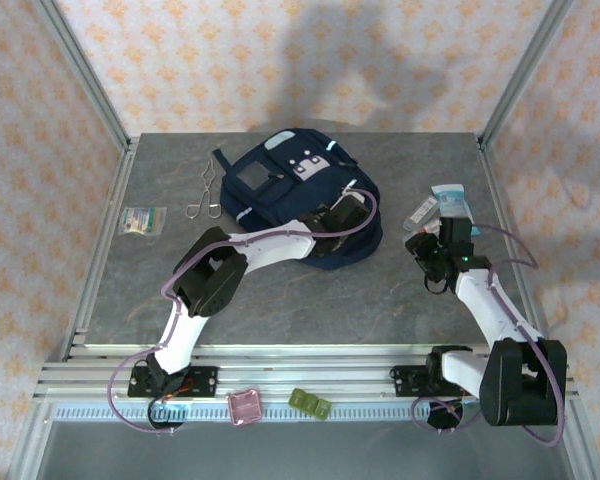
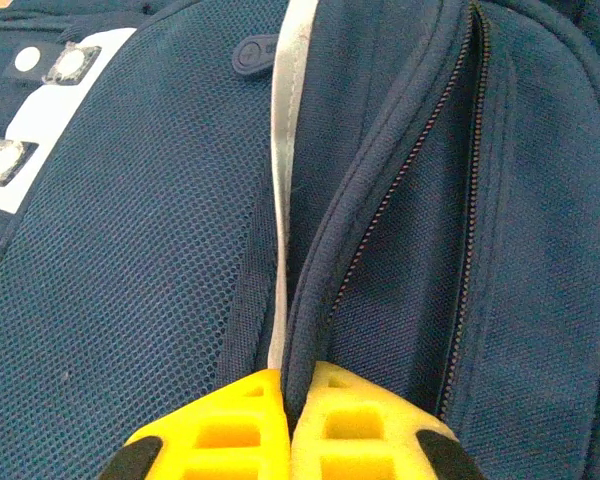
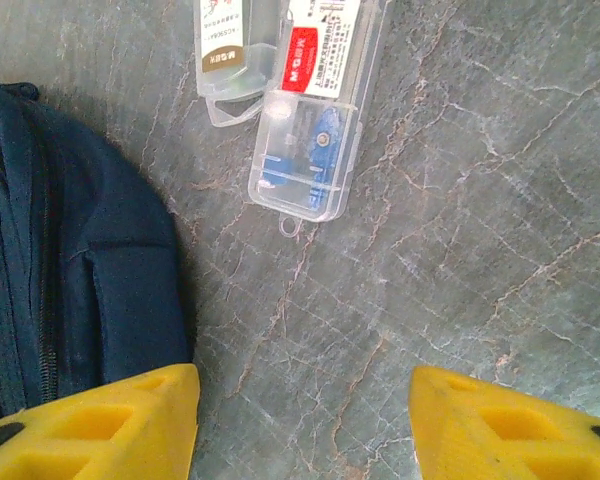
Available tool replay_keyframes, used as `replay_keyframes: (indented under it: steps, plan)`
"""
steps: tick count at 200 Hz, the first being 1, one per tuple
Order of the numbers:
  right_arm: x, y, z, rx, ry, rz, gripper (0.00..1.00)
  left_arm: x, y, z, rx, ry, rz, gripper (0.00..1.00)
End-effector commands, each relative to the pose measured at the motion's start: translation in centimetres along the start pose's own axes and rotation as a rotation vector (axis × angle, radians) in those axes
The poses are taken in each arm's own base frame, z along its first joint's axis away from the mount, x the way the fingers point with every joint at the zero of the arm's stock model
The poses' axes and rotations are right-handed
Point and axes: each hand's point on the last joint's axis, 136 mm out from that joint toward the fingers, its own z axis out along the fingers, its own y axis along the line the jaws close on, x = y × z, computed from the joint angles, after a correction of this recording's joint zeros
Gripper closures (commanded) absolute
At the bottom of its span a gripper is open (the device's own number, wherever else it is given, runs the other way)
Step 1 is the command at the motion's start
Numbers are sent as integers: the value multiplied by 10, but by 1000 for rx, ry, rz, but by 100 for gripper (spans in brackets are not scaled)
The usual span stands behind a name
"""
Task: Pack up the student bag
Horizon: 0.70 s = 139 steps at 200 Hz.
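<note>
Grey table [image 1: 310,300], one student bag [image 1: 280,205], left gripper [image 2: 290,385] pinching it, right gripper [image 3: 305,400] released, two clear cases [image 3: 310,130]

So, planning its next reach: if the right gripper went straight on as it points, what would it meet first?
Probably the bare grey stone-look tabletop, short of the clear plastic case; depth is unclear.

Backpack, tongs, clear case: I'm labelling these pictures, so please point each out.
backpack [image 1: 280,207]: top view, on its blue front fabric.
tongs [image 1: 210,178]: top view, near the joined upper end.
clear case [image 3: 305,150]: right wrist view, on the end holding blue parts.
</note>
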Motion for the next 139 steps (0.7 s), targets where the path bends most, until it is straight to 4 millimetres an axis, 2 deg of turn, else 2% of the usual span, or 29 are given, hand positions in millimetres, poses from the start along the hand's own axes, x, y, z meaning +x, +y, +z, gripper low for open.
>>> replay_keyframes:
  steps: [1, 11, 25, 67, 109, 139]
  plan:
    - [-12, -11, -3, 76, -55, -12, 35, -31, 35, -20, -83, -44, -15, 100]
    - [-19, -13, -2, 111, -74, -13, 29, -41, 42, -29, -83, -60, -19, 100]
    - [-26, -9, -2, 124, -79, -23, 27, -52, 52, -38, -79, -79, -37, 100]
    - [-36, -2, 29, 189, -24, -20, 20, -71, 74, -49, -63, -106, -88, 100]
    - [-44, 2, 60, 229, 18, -5, 19, -87, 77, -60, -37, -137, -105, 100]
    - [-45, 9, 79, 255, 29, -17, 19, -90, 76, -60, -31, -142, -106, 100]
